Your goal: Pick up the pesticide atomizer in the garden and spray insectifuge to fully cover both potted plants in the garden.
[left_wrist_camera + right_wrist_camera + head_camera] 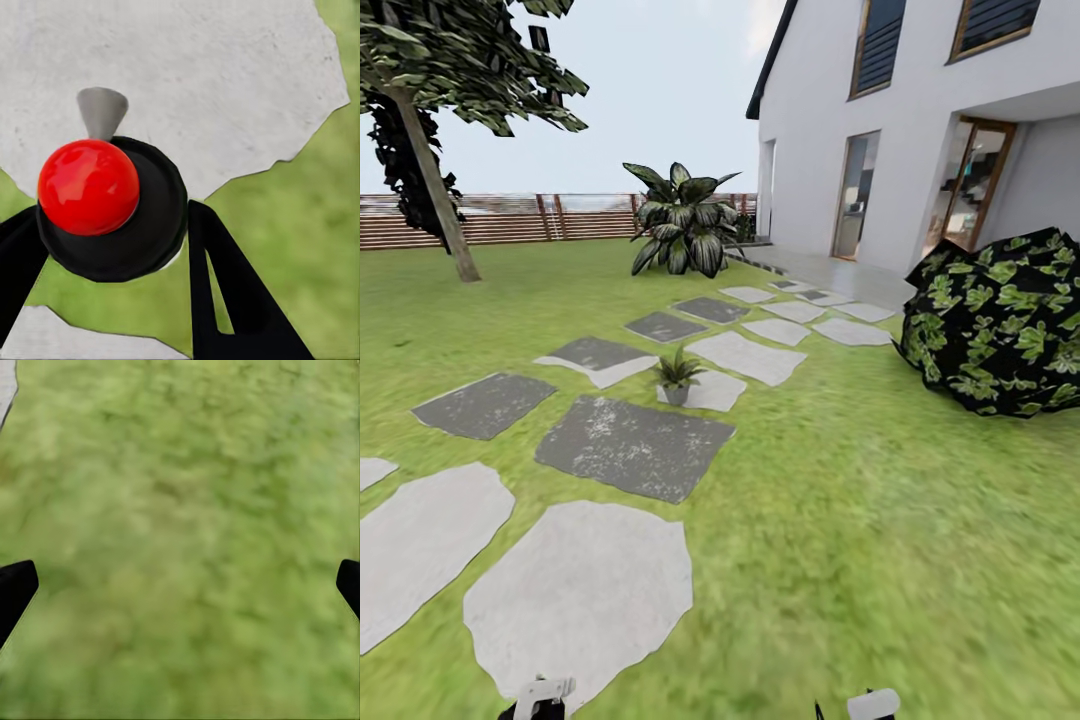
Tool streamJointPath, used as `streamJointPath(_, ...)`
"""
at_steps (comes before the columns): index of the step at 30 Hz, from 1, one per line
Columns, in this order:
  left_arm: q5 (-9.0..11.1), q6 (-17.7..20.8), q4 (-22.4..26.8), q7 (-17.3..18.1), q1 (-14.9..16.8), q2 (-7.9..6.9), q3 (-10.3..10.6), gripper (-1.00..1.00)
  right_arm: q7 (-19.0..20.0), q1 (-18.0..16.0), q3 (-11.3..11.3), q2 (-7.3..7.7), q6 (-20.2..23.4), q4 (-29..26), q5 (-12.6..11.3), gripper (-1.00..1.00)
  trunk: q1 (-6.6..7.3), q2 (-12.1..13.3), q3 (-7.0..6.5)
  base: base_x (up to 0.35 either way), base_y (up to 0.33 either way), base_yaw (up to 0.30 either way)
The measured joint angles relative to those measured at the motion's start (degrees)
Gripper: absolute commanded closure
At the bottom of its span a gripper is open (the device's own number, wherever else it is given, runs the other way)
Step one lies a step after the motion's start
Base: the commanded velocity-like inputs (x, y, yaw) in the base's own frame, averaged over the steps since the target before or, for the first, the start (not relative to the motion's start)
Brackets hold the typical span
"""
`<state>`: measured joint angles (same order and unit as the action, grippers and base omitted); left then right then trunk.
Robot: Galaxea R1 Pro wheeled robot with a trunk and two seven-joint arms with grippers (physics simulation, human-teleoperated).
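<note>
Between the left gripper's [112,247] black fingers, the pesticide atomizer [105,202] is sitting pinched by its rigid, light-looking, likely slick red-capped head; right gripper [180,585] is hanging spread above grass.

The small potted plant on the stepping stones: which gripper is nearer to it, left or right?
Left, by a small margin. The left gripper, holding the atomizer, sits below and to the left of the potted plant in the head view; the right gripper is further off to the side, over grass.

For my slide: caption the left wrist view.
Left gripper holding the red-capped atomizer above a pale stepping stone and lawn.
</note>
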<state>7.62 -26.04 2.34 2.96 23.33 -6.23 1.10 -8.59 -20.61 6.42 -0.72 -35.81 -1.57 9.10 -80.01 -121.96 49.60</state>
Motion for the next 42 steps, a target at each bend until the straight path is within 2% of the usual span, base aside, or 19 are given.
streamJointPath(42,0.0,0.0,0.0,0.0,0.0,0.0,0.0,1.0,0.0,0.0,0.0,-0.04,0.0,0.0,0.0,-1.0,0.0,0.0,0.0,0.341,0.072,0.0)
